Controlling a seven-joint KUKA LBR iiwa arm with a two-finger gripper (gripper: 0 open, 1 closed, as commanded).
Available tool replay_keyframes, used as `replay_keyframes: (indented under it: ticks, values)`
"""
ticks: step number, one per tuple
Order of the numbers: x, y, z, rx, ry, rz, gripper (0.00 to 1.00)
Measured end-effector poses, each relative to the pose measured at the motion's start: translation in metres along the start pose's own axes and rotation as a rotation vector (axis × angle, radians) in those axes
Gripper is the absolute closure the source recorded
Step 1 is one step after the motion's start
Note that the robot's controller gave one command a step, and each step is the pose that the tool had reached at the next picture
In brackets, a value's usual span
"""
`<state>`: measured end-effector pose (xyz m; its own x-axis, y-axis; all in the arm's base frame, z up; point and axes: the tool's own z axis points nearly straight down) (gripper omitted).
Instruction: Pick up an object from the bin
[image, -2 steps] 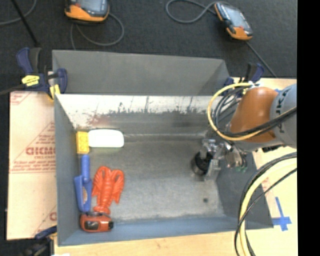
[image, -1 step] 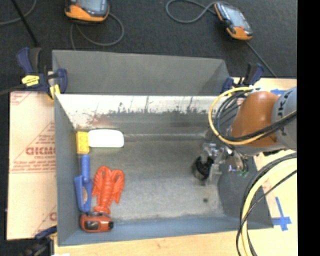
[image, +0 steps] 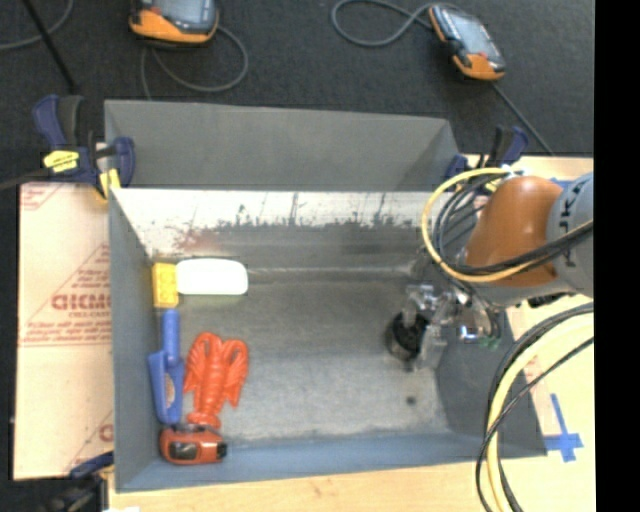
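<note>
the pincer (image: 415, 335) is low at the right side of the bin (image: 320, 385), just at a small black thing (image: 401, 340) there, and whether it is apart or together i cannot tell, well apart from the red lobster toy (image: 215, 375) at the left.

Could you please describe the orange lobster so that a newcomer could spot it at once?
Look in the grey bin, along its left wall, far from the gripper at the right. The lobster lies beside the blue tool, below the white bar. It alone is bright orange-red with claws.
</note>
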<state>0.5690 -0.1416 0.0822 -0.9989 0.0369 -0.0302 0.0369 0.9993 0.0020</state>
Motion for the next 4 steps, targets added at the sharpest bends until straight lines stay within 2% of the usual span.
replay_keyframes:
  ticks: [1,2,3,4]
  values:
    - [0.000,-0.005,0.001,-0.003,0.001,-0.002,1.00]
    - [0.020,-0.004,-0.001,0.004,-0.016,-0.001,1.00]
    - [0.032,-0.003,-0.001,0.006,-0.018,-0.001,1.00]
    - [0.024,0.000,0.001,0.009,0.005,0.029,1.00]
